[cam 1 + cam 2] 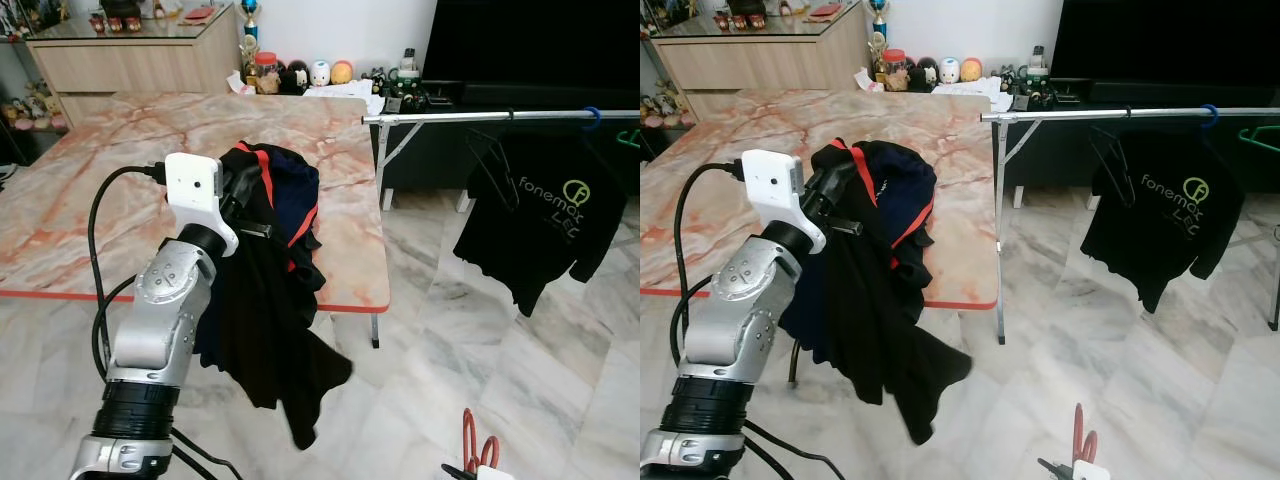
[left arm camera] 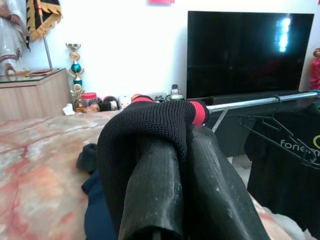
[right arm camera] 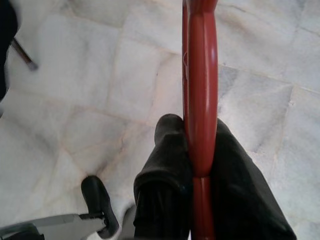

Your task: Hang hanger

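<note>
Marble table (image 1: 120, 150) fills upper left; I see the rail (image 1: 470, 117) upper right, 1 shirt hung. Left gripper (image 2: 187, 150) clenches the dark garment (image 1: 265, 300), lifted clear. Right gripper (image 3: 200, 165) pinches the red hanger (image 3: 200, 75) at lower right, ready for loading.

Right gripper (image 3: 200, 165) is closed on a red hanger (image 3: 200, 75), the bar pinched between its two black fingers (image 3: 167, 165) and running on toward 12 o'clock. Beneath lies pale marble floor (image 3: 90, 90). A thin dark leg (image 3: 22, 54) stands at 10 o'clock, a black rounded part (image 3: 97, 197) at 7 o'clock
</note>
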